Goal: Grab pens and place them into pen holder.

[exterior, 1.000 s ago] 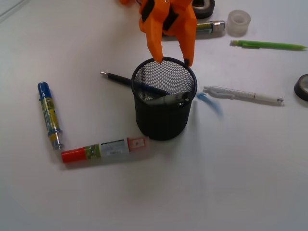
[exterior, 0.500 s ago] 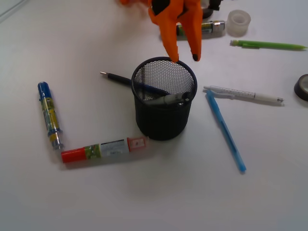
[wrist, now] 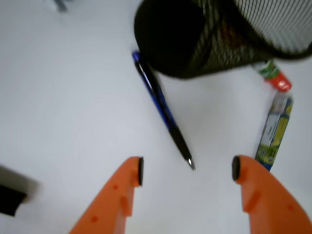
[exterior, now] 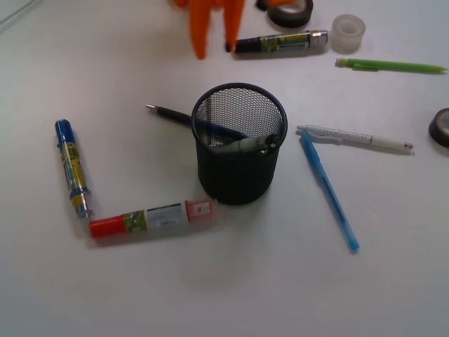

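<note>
The black mesh pen holder [exterior: 238,175] stands upright mid-table, with a silver-grey pen [exterior: 247,145] leaning inside it. A dark navy pen [exterior: 168,114] lies on the table behind it, tip pointing left. In the wrist view this navy pen [wrist: 160,102] runs from the pen holder [wrist: 175,39] toward my jaws. Right of the holder lie a light blue pen [exterior: 328,191], a white pen [exterior: 354,137] and, farther back, a lime green pen [exterior: 389,66]. My orange gripper [exterior: 214,52] is open and empty, behind and left of the holder, with its pads [wrist: 140,171] apart around the gripper midpoint [wrist: 188,169].
Thick markers lie about: a blue-capped one [exterior: 72,168] at left, a red-capped one [exterior: 151,219] in front of the holder, a black one [exterior: 280,42] at the back. A black tape roll [exterior: 291,10], a clear roll [exterior: 349,31] and another black roll [exterior: 440,126] sit at the back and right.
The light blue pen, blurred in motion a second ago, now lies still right of the holder. My open gripper has drawn back from above the holder's rim and shifted left.
</note>
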Controlling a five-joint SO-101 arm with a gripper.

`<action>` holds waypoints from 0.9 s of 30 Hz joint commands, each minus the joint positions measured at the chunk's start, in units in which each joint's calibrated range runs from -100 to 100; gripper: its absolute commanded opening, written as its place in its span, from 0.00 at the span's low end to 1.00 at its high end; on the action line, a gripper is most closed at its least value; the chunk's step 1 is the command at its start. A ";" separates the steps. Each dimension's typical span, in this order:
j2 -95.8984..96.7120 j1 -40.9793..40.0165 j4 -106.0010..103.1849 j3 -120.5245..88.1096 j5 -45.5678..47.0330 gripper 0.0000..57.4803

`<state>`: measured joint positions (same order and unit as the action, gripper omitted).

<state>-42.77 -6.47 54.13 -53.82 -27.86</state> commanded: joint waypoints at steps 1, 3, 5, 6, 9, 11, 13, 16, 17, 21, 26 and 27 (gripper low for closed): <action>2.61 5.61 1.78 1.64 1.95 0.38; 6.18 8.08 1.34 2.28 3.47 0.38; 10.43 10.03 0.91 3.73 5.32 0.38; 12.72 10.85 0.56 4.72 6.54 0.38; 20.20 12.27 -0.58 8.62 10.31 0.38; 25.05 12.87 -0.58 11.79 12.21 0.37; 29.38 12.94 -0.58 14.96 13.92 0.37; 35.33 13.09 -0.58 19.13 15.19 0.37; 37.12 13.09 -0.41 20.30 15.43 0.37; 43.41 12.57 0.12 23.93 16.56 0.37; 48.85 10.32 2.83 27.01 16.65 0.37; 49.53 9.65 3.18 27.46 16.65 0.37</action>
<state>5.84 4.25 56.29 -29.47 -11.40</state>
